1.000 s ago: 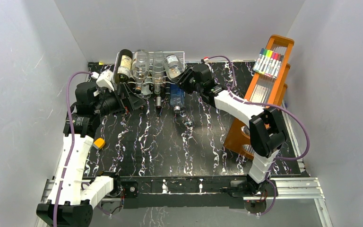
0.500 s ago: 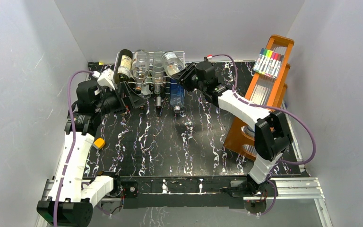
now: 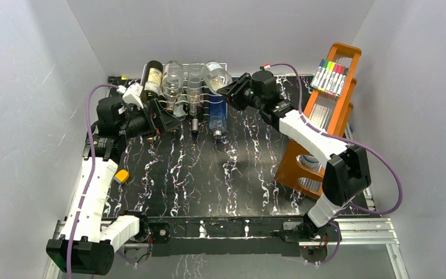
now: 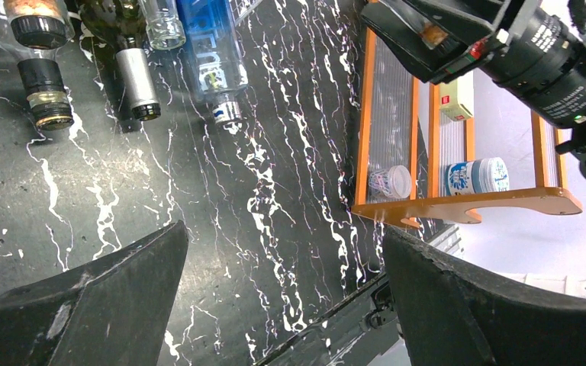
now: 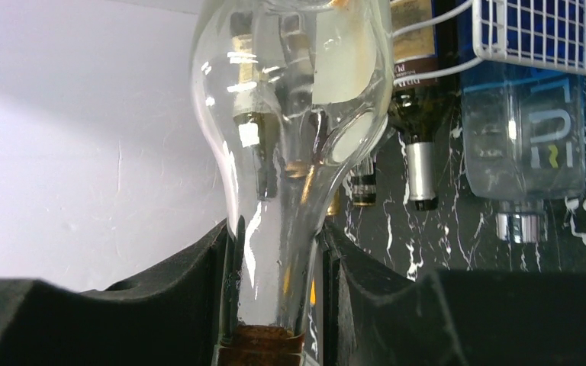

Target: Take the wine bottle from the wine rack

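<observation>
- Wine bottle [image 5: 290,145]: clear glass, round shoulder, long thin neck, patch of pale label, brown band at the mouth.
- Location: top right corner of the wine rack [image 5: 549,30], at the far side of the counter [image 3: 209,174]. It is tilted, with the neck angled down-right towards the right arm.
- The rack is thin white wire. Other bottles lie in it neck-out, among them a dark labelled bottle [image 3: 152,81] and a blue bottle [image 3: 218,119].
- Right hand [image 5: 275,305]: clamped on the bottle's neck just above the brown band, one foam pad on either side.
- Left hand [image 4: 282,305]: spread wide and holding nothing, above the counter in front of the rack's left half.
- Can't tell whether the bottle's body touches the rack wire. The wrist view cuts off its base, and the overhead view is too small there.
</observation>
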